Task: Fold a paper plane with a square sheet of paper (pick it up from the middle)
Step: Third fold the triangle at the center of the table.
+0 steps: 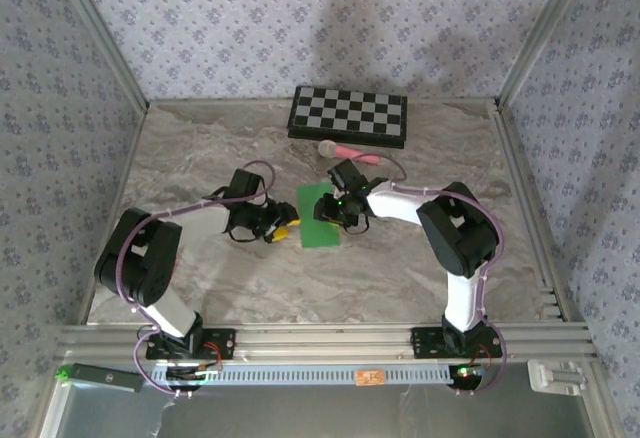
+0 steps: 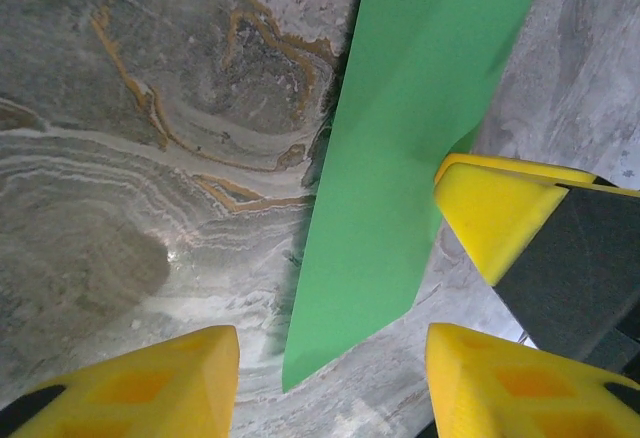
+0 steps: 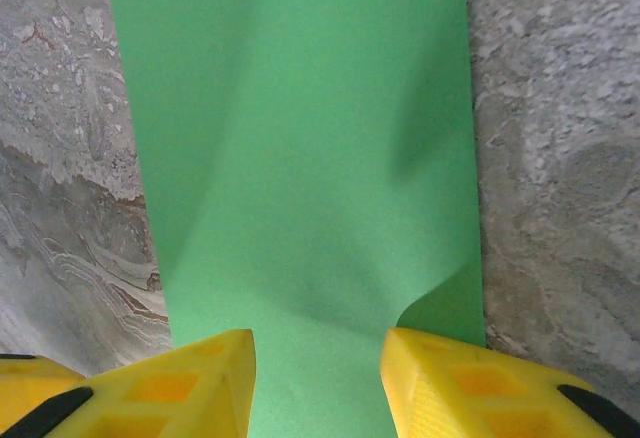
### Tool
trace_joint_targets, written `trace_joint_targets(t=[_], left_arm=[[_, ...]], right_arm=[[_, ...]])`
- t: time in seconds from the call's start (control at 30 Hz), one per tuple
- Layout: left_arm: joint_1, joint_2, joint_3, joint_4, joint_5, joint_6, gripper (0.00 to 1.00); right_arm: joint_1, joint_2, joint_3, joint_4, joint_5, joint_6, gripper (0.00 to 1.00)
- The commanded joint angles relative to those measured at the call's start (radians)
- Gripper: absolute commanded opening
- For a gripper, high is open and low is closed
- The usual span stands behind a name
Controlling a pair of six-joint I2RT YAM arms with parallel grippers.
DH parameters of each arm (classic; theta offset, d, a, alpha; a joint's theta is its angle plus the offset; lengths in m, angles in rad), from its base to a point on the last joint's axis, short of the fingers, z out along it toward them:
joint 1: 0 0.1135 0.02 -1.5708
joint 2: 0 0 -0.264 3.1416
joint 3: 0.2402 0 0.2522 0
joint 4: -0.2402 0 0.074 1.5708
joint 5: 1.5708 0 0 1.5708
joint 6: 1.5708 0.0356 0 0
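Your rectangular sheet of paper [image 1: 321,216] lies approx mid-surface, one long edge lifted a bit. Judge it v. light, floppy and easily creased, so it'll likely slide on the stone. Pinch gently at the middle, not a corner. Left pincer [image 1: 281,230] sits low at its left side, fingers apart. Right pincer [image 3: 318,343] reaches in from the right, tilted down, also apart w/ paper btwn the tips, nothing clamped.

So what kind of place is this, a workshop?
Probably a robot test booth: a left arm and right arm bolted to an aluminium rail, a marble-look table walled by wallpapered panels, plus a checkered board.
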Motion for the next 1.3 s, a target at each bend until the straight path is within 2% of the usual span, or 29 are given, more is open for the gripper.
trace_joint_targets(t=[0.0,0.5,1.0,1.27], left_arm=[[-0.016,0.028,0.008,0.023,0.037,0.011,0.47],[-0.047,0.117,0.061,-0.008,0.062,0.069,0.31],[-0.053,0.179,0.095,0.011,0.102,0.075,0.32],[-0.049,0.121,0.095,0.054,0.113,0.074,0.29]], right_arm=[[-0.009,0.046,-0.057,-0.040,0.014,0.033,0.42],[-0.026,0.053,-0.073,-0.036,-0.008,0.039,0.41],[-0.032,0.060,-0.077,-0.040,-0.013,0.039,0.40],[-0.040,0.054,-0.090,-0.037,-0.012,0.038,0.40]])
